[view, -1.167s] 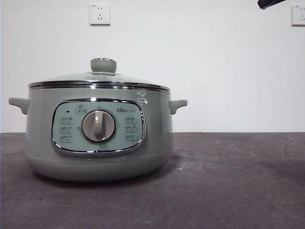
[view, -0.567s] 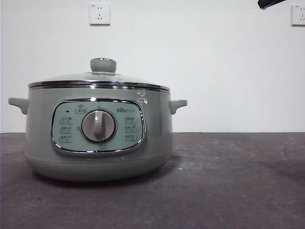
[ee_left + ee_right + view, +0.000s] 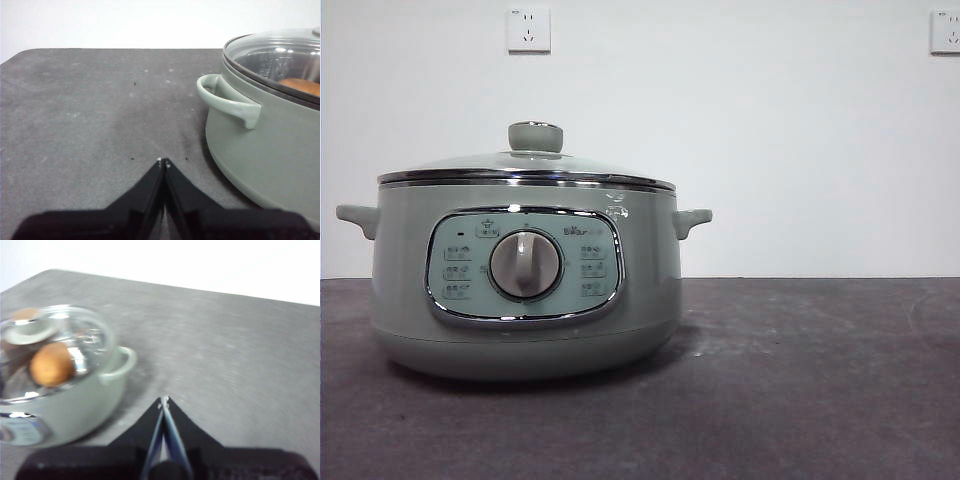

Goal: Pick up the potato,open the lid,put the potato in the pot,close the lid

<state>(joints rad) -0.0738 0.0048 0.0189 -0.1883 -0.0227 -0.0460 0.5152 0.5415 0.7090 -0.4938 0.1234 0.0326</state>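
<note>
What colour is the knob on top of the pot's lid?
Pale sage green, matching the pot; the knob on the lid shows best in the front view.

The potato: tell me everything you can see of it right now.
The potato is an oval, orange-brown lump with matte skin, lying inside the pot under the closed glass lid. The right wrist view shows most of it through the glass, slightly blurred; the left wrist view shows only an orange sliver. From the front it is hidden. Neither gripper touches it.
</note>
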